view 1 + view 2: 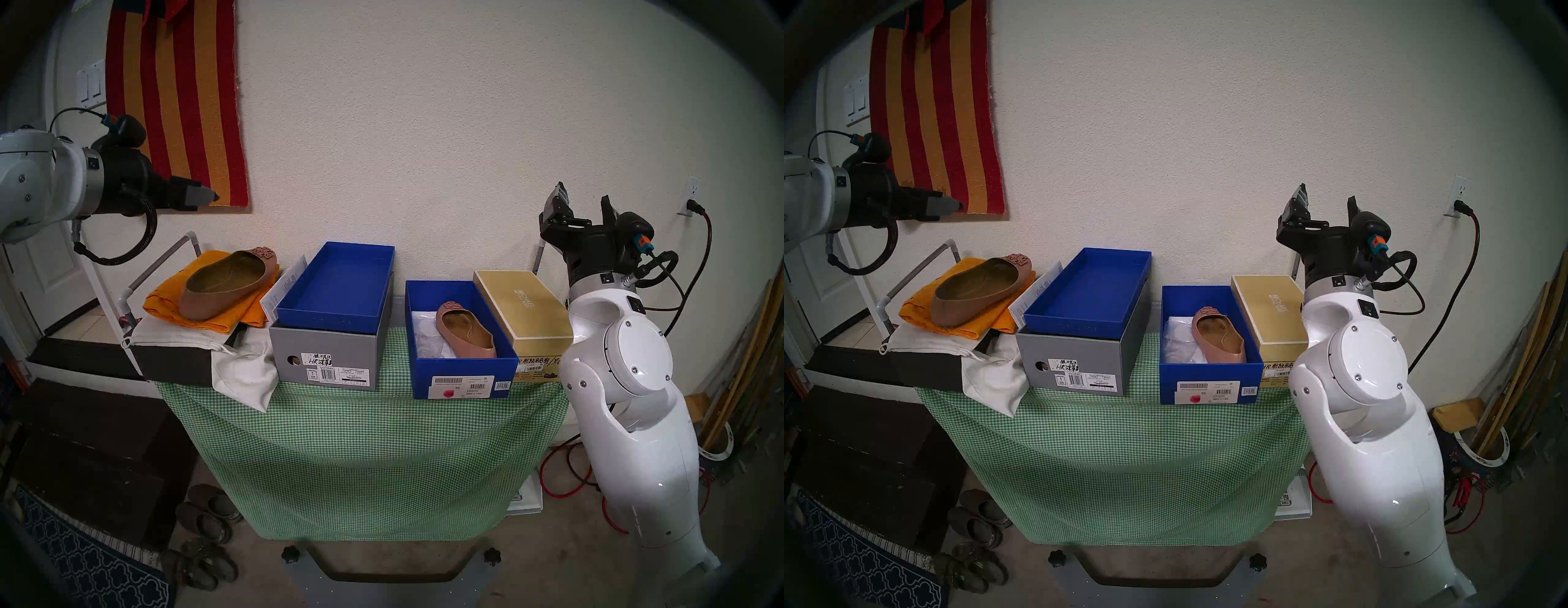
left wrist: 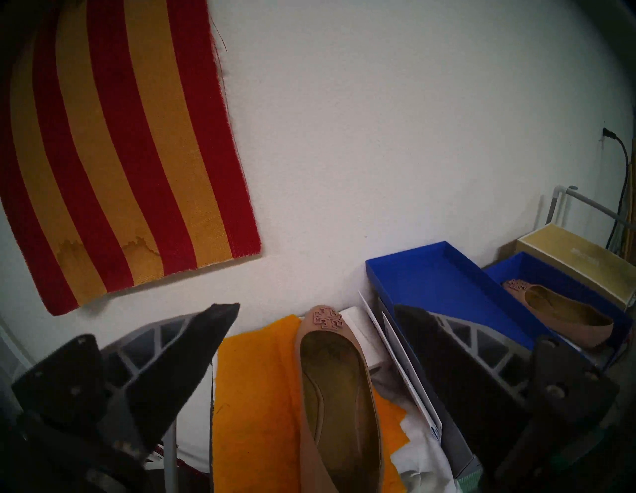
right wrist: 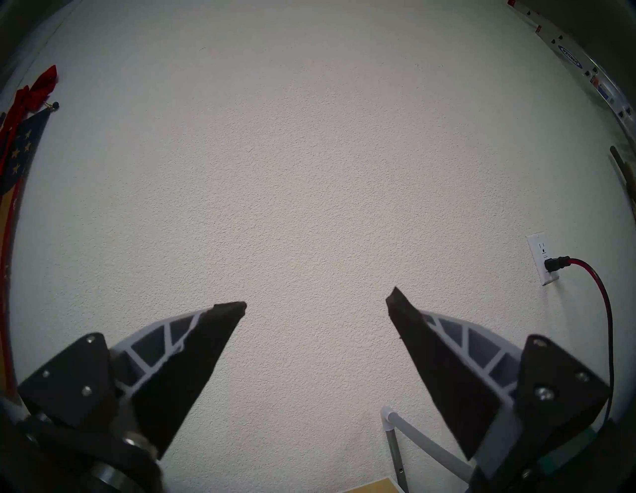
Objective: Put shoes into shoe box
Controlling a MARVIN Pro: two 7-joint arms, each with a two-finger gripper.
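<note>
- One shoe (image 1: 466, 334) lay inside the blue shoe box (image 1: 466, 373); the other shoe (image 1: 225, 284) rested on orange cloth (image 1: 169, 303).
- Left tool (image 2: 316, 306) and right tool (image 3: 316, 303) were both released, holding nothing.

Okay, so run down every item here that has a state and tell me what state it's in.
Left hand: open, empty.
Right hand: open, empty.
Blue shoe box: open, one flat inside.
Flat in box: upright.
Second flat: upright on orange cloth.
Gold box: closed.
</note>
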